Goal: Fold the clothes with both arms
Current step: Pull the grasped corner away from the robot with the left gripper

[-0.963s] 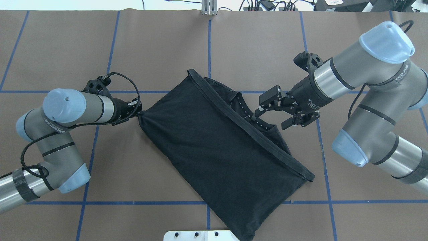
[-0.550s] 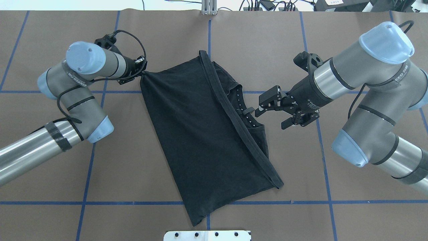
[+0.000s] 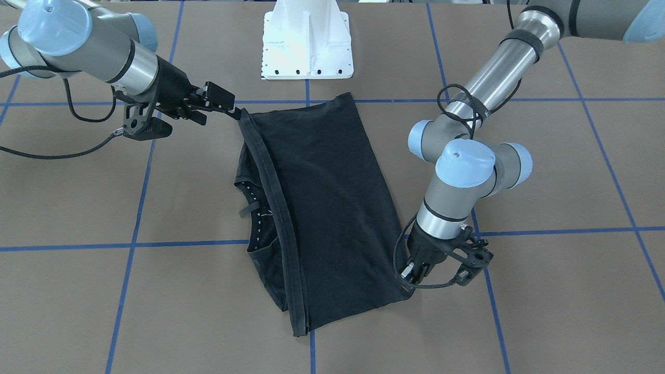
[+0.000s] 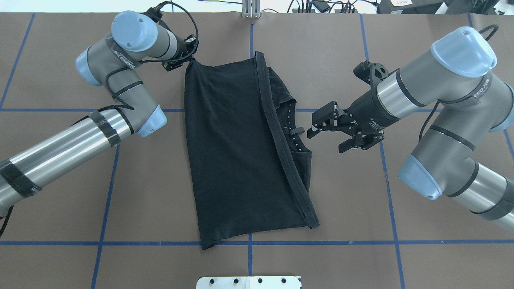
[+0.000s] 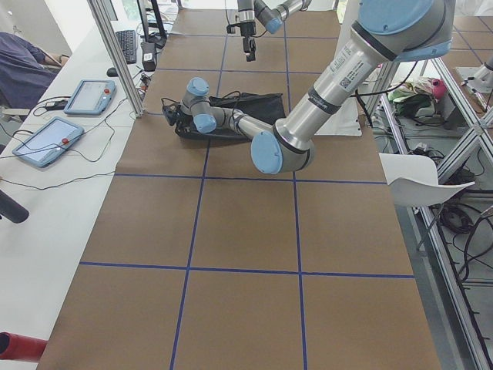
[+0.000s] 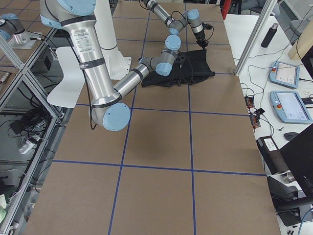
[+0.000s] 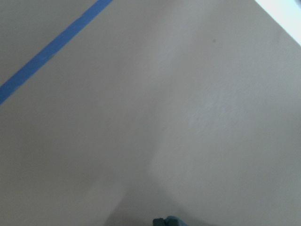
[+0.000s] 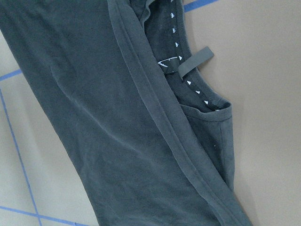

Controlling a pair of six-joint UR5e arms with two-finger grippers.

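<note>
The black T-shirt (image 4: 233, 152) lies folded lengthwise on the brown table, plain side up, with its print hidden. It also shows in the front view (image 3: 327, 208) and the right wrist view (image 8: 94, 117). Its collar (image 4: 295, 132), with small white marks and a label loop, peeks out on the right. My left gripper (image 4: 192, 56) is shut on the shirt's far left corner, low at the table; it also shows in the front view (image 3: 408, 278). My right gripper (image 4: 325, 142) is open and empty, raised beside the collar and not touching it.
The white bolted pedestal (image 3: 306, 41) stands at the near edge behind the shirt. Blue tape lines (image 4: 108, 192) grid the table. Cables and plugs (image 4: 321, 6) lie along the far edge. Tablets (image 5: 88, 96) lie on the side bench.
My left gripper has pulled the shirt's corner away from the robot toward the far edge. The shirt swung round and now lies nearly straight. The right gripper has stayed in place, open.
</note>
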